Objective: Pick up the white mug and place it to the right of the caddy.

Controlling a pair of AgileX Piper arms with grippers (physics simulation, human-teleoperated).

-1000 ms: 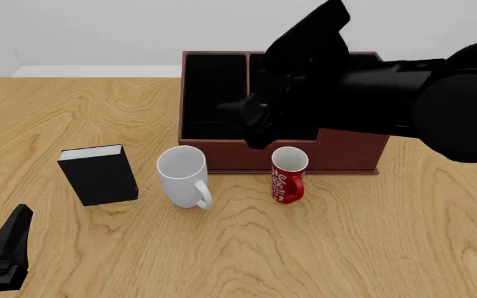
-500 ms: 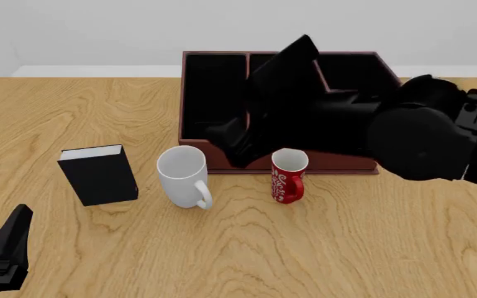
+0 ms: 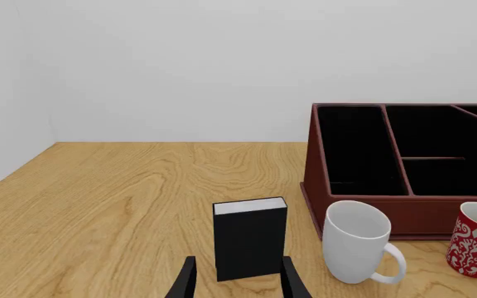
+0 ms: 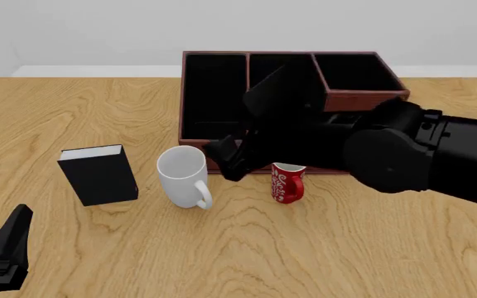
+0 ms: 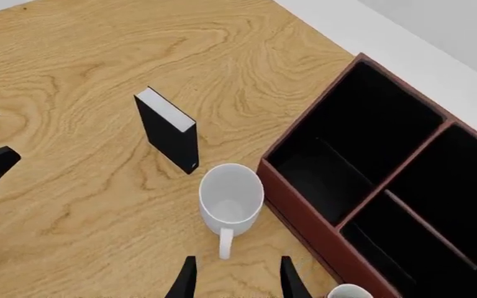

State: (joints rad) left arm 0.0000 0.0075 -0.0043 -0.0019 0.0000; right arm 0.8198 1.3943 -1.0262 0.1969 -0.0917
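No view shows white mug handle underside.

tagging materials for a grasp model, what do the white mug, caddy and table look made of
White mug: likely glazed ceramic; smooth, glossy white with soft highlights. Caddy: reddish-brown walls, matte, perhaps leatherette or painted wood; black lining inside; the render leaves it open. Table: light wood, clear grain swirls, low sheen.

No readable text appears anywhere. The red mug carries white ornamental markings, too small and blurred to read as letters. The black book shows no title.
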